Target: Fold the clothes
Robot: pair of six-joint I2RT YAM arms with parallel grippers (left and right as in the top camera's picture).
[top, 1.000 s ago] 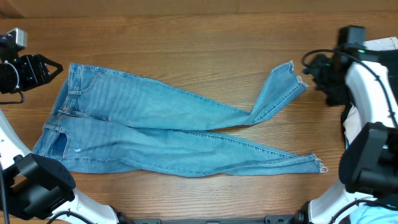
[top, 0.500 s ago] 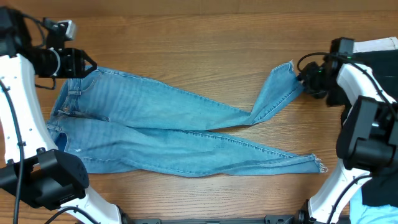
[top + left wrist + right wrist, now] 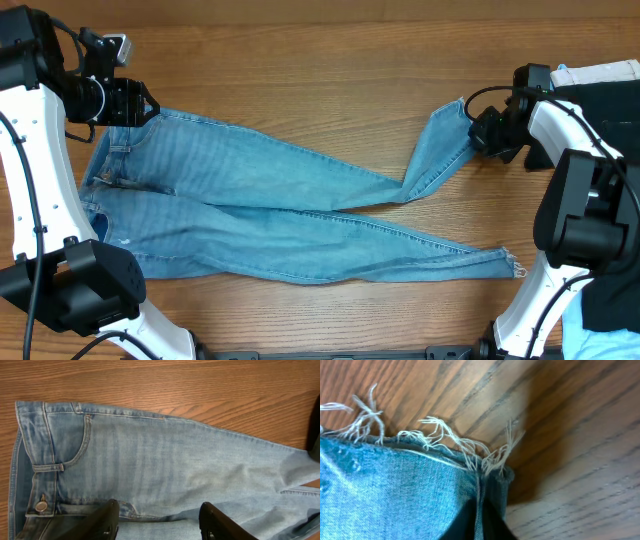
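Across the bench (image 3: 300, 50) the jeans (image 3: 250, 200) lay flat, bare wood free around their edges. Right fingers (image 3: 465, 527) were clamped on the far leg's frayed hem (image 3: 420, 460); left fingers (image 3: 102, 520) stood apart over the waistband (image 3: 30, 435).

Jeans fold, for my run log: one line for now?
jeans: flat, legs splayed | left claw: open at waistband | right claw: shut on frayed hem
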